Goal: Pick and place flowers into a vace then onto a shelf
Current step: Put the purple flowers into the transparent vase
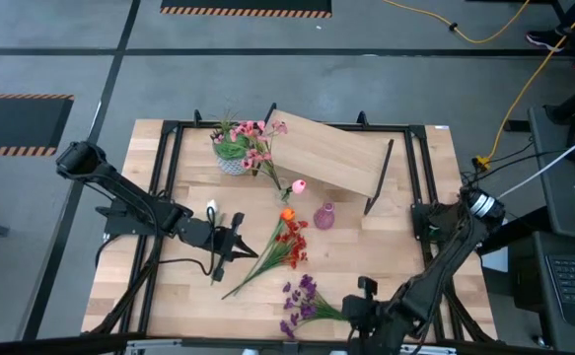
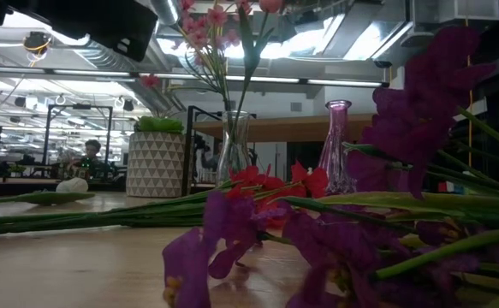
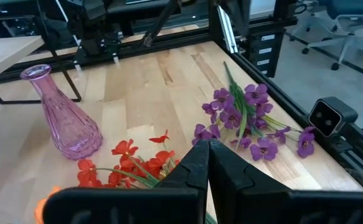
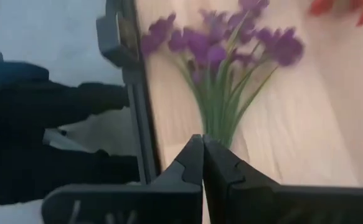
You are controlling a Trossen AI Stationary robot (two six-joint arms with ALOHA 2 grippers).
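The red-orange bunch lies flat at mid-table, and the purple sprays lie near the near edge. My left gripper is shut, just left of the red bunch's stems; in its wrist view its fingers hover over the red blooms. My right gripper is shut at the stem ends of the purple sprays. A pink glass vase stands upright before the shelf. A pink cluster stands in a clear vase. My right gripper's shut fingertips sit right at the cut ends of the purple stems, coming along the stems from the table's right. I cannot tell whether they touch. The sprays lie flat on the table.
A green plant in a white patterned pot stands at the far left. Single orange and white blooms lie on the table. A black frame runs round the tabletop. A person sits far behind.
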